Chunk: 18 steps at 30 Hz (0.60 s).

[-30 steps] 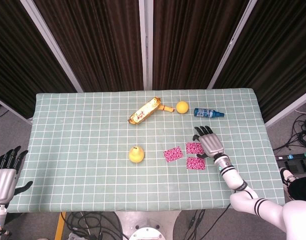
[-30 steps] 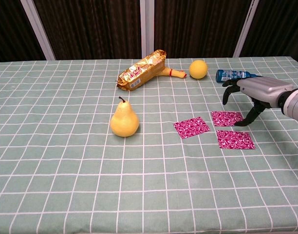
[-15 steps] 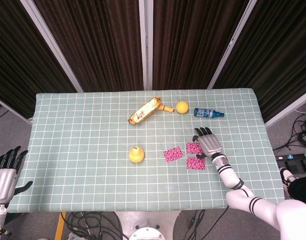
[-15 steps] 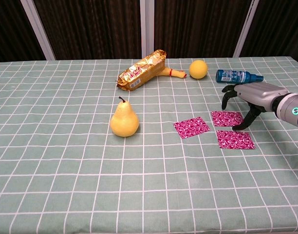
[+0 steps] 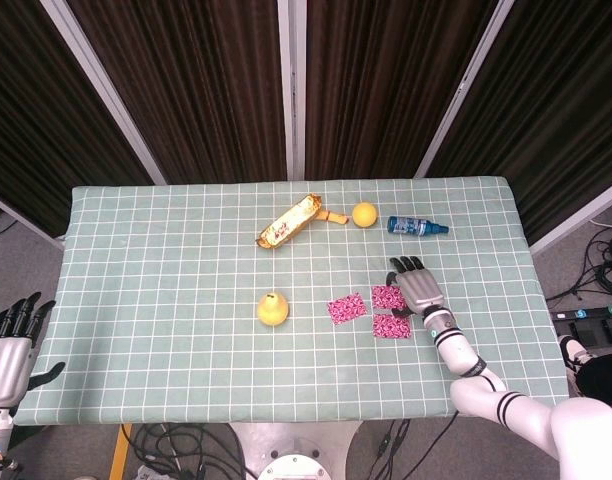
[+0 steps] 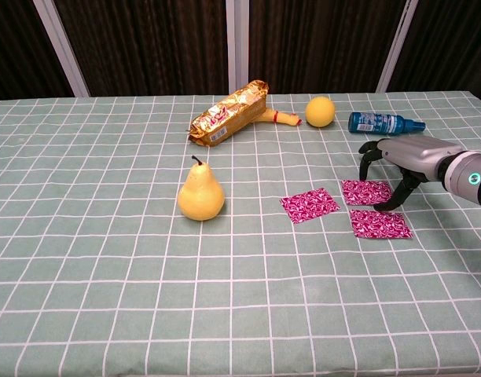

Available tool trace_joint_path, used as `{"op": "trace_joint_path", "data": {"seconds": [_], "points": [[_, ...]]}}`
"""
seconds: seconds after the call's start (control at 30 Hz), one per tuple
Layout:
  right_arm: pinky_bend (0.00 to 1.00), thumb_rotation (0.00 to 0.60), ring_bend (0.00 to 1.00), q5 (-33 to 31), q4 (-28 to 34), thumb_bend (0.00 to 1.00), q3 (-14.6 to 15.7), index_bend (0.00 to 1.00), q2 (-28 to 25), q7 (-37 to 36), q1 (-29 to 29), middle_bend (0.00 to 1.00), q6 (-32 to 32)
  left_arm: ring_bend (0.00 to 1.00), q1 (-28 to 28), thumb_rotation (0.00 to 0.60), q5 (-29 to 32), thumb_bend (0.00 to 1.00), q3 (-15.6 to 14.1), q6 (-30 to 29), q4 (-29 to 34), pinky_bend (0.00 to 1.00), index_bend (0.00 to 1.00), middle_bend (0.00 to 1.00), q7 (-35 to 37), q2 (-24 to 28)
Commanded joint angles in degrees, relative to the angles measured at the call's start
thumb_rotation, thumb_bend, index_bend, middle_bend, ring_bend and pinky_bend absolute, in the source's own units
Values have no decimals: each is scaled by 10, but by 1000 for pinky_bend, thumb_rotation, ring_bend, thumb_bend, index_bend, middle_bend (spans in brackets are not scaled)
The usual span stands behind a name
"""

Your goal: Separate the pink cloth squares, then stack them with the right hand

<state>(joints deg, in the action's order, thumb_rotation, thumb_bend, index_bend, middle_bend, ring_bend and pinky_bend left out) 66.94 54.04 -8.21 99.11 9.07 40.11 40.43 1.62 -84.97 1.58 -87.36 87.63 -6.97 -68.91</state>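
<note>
Three pink patterned cloth squares lie flat and apart on the green checked tablecloth: a left one (image 5: 345, 308) (image 6: 309, 204), a far right one (image 5: 388, 296) (image 6: 366, 191) and a near right one (image 5: 391, 326) (image 6: 380, 224). My right hand (image 5: 418, 288) (image 6: 398, 161) has its fingertips down on the table at the far right square, fingers spread and curved down, holding nothing. Its thumb tip is at that square's near edge; I cannot tell if it touches. My left hand (image 5: 8, 345) hangs off the table's left front corner, fingers apart and empty.
A yellow pear (image 5: 272, 308) (image 6: 200, 194) stands left of the squares. Farther back lie a gold snack packet (image 5: 288, 220) (image 6: 229, 112), a small orange piece (image 6: 280, 118), a yellow ball (image 5: 363, 214) (image 6: 320, 111) and a blue bottle (image 5: 416, 226) (image 6: 383, 122) just behind my right hand.
My right hand has sunk slightly beside the far right square. The cloth squares have not moved.
</note>
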Motion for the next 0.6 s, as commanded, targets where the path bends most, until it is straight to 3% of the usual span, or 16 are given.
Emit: {"op": "trace_joint_path", "data": {"seconds": [0.03, 0.33, 0.6], "points": [[0, 548, 0, 5, 9, 125, 0, 440, -7, -3, -1, 72, 7, 108, 0, 600, 0, 4, 0, 0, 0, 161, 180, 156, 0, 0], [0, 548, 0, 32, 84, 129, -8, 448, -52, -8, 12, 73, 22, 108, 0, 600, -4, 4, 0, -2, 3, 161, 180, 155, -2, 2], [0, 553, 0, 95, 129, 129, 8, 447, -62, -31, 56, 73, -11, 108, -5, 600, 1, 4, -1, -6, 7, 161, 180, 155, -3, 2]]}}
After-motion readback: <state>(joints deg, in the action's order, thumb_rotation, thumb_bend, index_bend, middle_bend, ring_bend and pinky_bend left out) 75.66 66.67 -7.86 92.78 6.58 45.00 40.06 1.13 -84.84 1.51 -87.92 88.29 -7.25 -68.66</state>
